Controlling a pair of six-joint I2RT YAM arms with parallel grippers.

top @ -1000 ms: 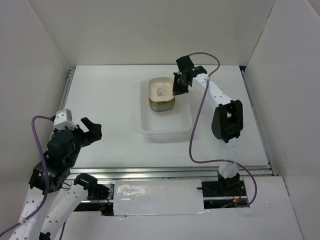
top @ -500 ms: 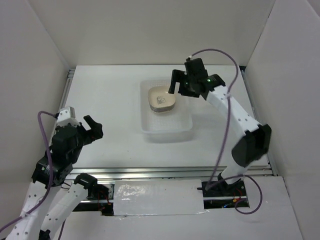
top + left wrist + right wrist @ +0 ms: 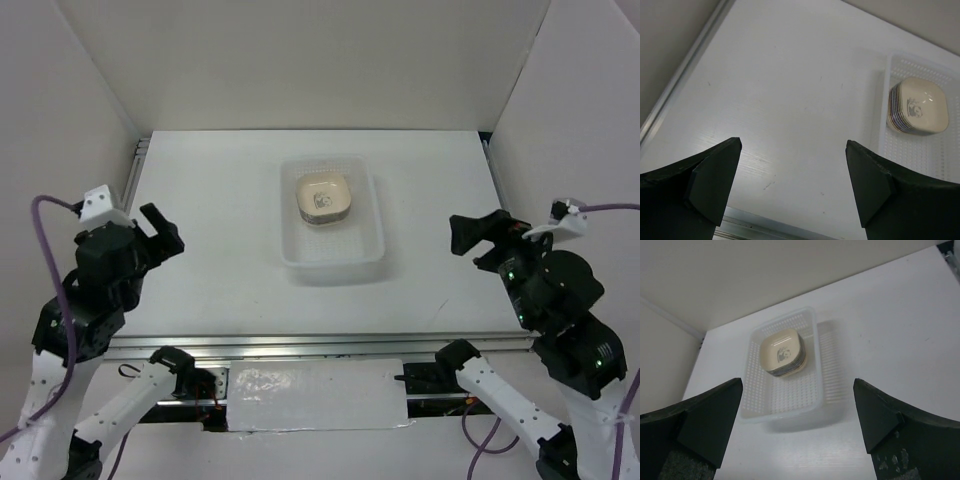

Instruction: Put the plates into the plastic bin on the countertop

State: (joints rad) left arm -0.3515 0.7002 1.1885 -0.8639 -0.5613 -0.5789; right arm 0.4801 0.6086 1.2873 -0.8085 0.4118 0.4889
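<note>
A stack of plates (image 3: 322, 198), with a cream one with a dark centre mark on top, rests in the far part of the translucent plastic bin (image 3: 330, 262) on the white countertop (image 3: 220, 200). My left gripper (image 3: 163, 228) hangs open above the near left of the table, well away from the bin. On the near right, my right gripper (image 3: 457, 233) is open too and faces the bin. The left wrist view has the left gripper (image 3: 793, 145) empty over bare table, plates (image 3: 917, 106) and bin (image 3: 920, 155) at right. The right gripper (image 3: 797, 385) frames the bin (image 3: 790, 395) and plates (image 3: 784, 354), holding nothing.
A metal rail (image 3: 320, 345) runs along the table's front edge, and another rail (image 3: 136, 170) runs down its left side. White walls enclose the table on the left, back and right. Purple cables trail from both arms.
My right gripper has opened, let go of the plates in the bin and drawn back to the near right. The left arm has shifted a little to the left.
</note>
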